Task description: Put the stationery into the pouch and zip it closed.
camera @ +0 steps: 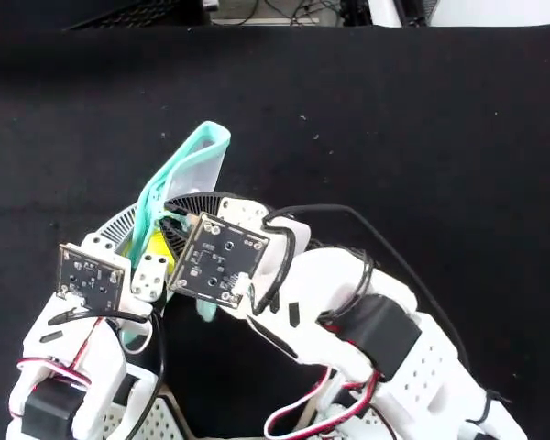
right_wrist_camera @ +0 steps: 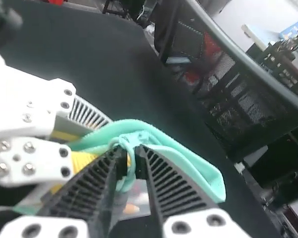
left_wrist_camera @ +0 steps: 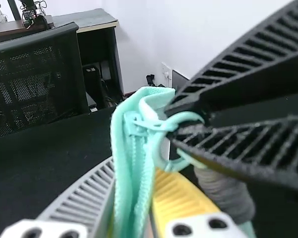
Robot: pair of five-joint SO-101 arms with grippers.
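The right gripper [right_wrist_camera: 130,151] is pinching narrowly, its two black ribbed fingers [right_wrist_camera: 164,183] closing on the mint zip pull [right_wrist_camera: 124,142], with a loop of the same mint showing in the slit between them. In the left wrist view those black fingers are coming in from the side and the zip pull [left_wrist_camera: 161,156] is sitting right at their tips.

The left gripper [left_wrist_camera: 136,173] is clamping the pouch [left_wrist_camera: 134,198] just beside that spot, a grey ribbed finger [left_wrist_camera: 84,196] pressing on one side of the mint edge and a yellow ribbed finger [left_wrist_camera: 181,198] on the other.

From above, the two grippers are meeting over the pouch's near half, the left gripper [camera: 145,243] just beside the right gripper [camera: 174,220]. The pouch [camera: 197,165] is held in the air with its long axis running from the desk's near edge towards its far edge, the far end leaning a little right and pointing away from the arms. It is held left of the middle above the black desk [camera: 422,137], closer to the near edge than the far one. How far the zip is drawn I cannot tell.
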